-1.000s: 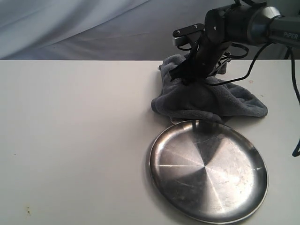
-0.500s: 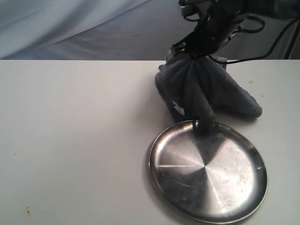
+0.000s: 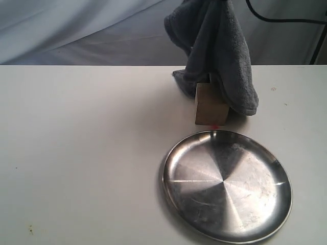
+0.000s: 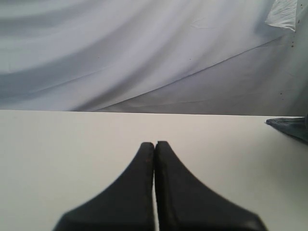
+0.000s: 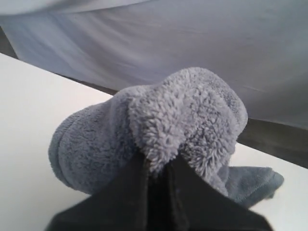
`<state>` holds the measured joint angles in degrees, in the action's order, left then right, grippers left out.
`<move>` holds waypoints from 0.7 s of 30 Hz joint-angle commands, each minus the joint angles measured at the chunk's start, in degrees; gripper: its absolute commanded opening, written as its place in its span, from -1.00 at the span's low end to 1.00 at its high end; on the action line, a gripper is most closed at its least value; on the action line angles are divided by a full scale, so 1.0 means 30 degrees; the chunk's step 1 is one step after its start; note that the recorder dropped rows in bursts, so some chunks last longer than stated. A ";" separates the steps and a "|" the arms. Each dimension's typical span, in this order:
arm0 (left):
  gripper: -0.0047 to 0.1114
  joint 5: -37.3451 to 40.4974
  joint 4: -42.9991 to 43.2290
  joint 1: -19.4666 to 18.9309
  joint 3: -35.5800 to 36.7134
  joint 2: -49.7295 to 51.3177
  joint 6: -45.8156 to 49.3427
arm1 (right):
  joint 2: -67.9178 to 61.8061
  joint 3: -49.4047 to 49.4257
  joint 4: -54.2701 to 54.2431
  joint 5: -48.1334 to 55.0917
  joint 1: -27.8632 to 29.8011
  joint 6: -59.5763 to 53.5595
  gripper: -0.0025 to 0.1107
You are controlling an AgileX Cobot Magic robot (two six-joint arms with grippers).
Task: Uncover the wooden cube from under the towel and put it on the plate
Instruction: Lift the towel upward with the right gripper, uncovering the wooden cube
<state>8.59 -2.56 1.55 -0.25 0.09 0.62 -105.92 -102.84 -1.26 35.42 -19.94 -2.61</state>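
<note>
The dark grey towel (image 3: 217,46) hangs from above the exterior view's top edge, its lower folds still draped round the wooden cube (image 3: 209,104). The cube stands on the table just behind the steel plate (image 3: 227,186), its front face bare. My right gripper (image 5: 158,163) is shut on a bunch of the fluffy towel (image 5: 168,120); the gripper itself is out of the exterior view. My left gripper (image 4: 154,144) is shut with nothing in it, low over bare table, and a corner of the towel (image 4: 291,127) shows at the edge of its view.
The white table (image 3: 76,153) stretches wide to the left of the plate. A pale cloth backdrop (image 3: 76,25) hangs behind the table's far edge. Black cables (image 3: 286,20) run at the top right.
The right gripper has risen out of the exterior view, lifting the towel from a heap into a hanging drape. The cube's front face has come into sight.
</note>
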 commanded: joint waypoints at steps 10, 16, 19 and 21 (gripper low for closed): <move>-0.89 -0.0078 0.0012 0.0016 0.0084 -0.0031 -0.0011 | 0.0301 0.0047 -0.6833 -0.1015 0.0058 -0.8133 -0.96; -0.89 -0.0078 0.0012 0.0016 0.0084 -0.0031 -0.0047 | 0.0132 0.0047 -0.2008 -0.1728 0.0058 -0.5013 -0.96; -0.89 -0.0078 0.0012 0.0016 0.0084 -0.0031 -0.0047 | 0.0132 0.0047 0.0421 -0.1805 0.0058 -0.2156 -0.96; -0.89 -0.0078 0.0012 0.0016 0.0084 -0.0031 -0.0047 | 0.0132 0.0047 0.1912 -0.1880 0.0058 -0.0861 -0.96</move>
<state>8.59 -2.56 1.55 -0.25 0.09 0.62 -105.54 -102.84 -2.42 31.51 -19.94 -11.42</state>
